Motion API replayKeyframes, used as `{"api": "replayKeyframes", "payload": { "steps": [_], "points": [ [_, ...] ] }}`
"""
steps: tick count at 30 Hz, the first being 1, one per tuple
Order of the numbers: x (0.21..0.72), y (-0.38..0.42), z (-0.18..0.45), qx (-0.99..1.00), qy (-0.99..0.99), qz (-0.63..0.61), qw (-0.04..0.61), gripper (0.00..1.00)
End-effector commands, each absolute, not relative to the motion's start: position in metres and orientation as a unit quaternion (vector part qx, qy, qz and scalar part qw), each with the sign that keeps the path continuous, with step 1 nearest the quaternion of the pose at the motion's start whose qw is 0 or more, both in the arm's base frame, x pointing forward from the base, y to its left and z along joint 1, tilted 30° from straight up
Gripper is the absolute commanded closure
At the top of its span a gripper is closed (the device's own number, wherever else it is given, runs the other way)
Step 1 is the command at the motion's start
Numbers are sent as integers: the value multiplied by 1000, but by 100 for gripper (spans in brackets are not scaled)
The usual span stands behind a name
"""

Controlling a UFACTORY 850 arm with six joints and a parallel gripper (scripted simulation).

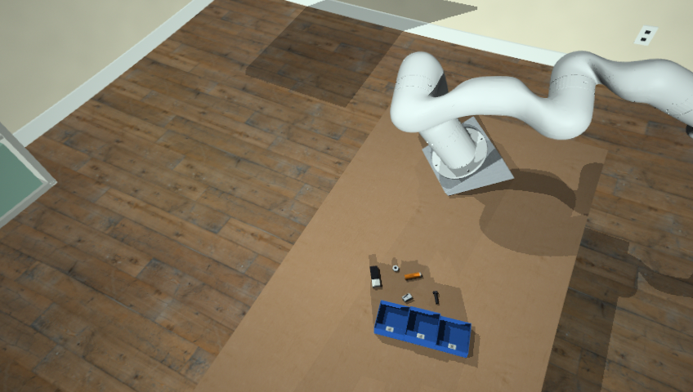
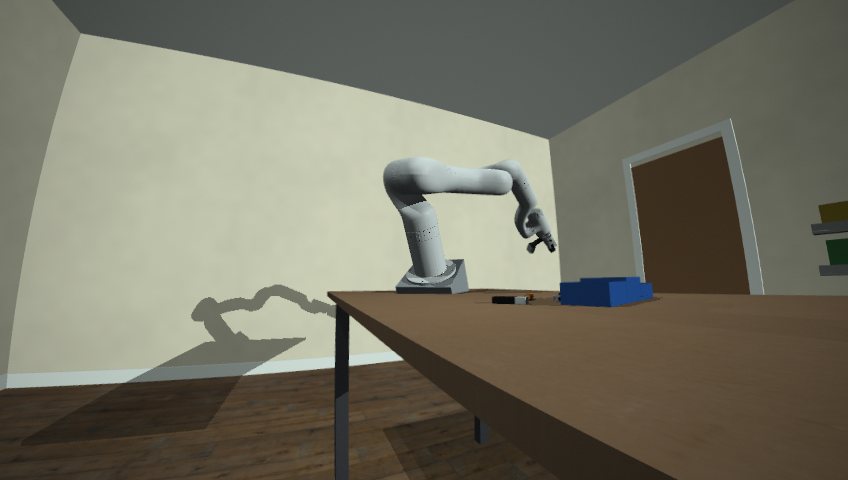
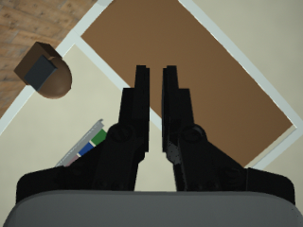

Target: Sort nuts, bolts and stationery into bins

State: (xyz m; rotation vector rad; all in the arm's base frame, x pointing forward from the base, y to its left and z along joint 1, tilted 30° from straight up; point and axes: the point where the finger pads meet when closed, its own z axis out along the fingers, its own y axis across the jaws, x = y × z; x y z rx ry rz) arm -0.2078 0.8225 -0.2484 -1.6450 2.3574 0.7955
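Note:
A blue bin (image 1: 422, 328) with three compartments stands on the table; its labels are too small to read. Behind it lie a black-and-white block (image 1: 375, 277), a small grey nut (image 1: 395, 267), an orange pen-like stick (image 1: 413, 275), a small grey-white piece (image 1: 407, 297) and a black bolt (image 1: 435, 297). My gripper (image 2: 542, 243) hangs high in the air out past the table's edge, well above the bin (image 2: 605, 290) and away from the things. In the wrist view the fingers stand almost together with nothing between them, facing a wall and a door.
The arm's base (image 1: 467, 165) stands on the table's far end. A brown door (image 2: 690, 220) and wall shelves (image 2: 833, 237) are at the right of the room. The table's edge (image 2: 416, 350) runs near the exterior view.

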Motion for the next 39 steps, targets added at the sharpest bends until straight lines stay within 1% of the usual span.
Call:
{"api": "replayKeyframes", "payload": {
  "steps": [1,5,8,11,18,20,23,27,30,33,37,39],
  "points": [
    [-187,834,-233,-504,818,267,82,93],
    [-179,839,-230,-504,818,267,82,93],
    [-159,847,-218,-446,852,262,83,93],
    [-141,851,-206,-446,852,262,83,93],
    [-134,853,-202,-424,863,260,84,93],
    [-120,856,-194,-386,882,257,84,93],
    [-101,860,-182,-386,882,257,85,93],
    [-101,860,-182,-386,882,257,85,93],
    [-80,863,-170,-324,908,252,86,93],
    [-61,866,-158,-324,908,252,86,93],
    [-61,866,-158,-324,908,252,86,93],
    [-46,866,-150,-277,924,249,87,93]
  ]
}}
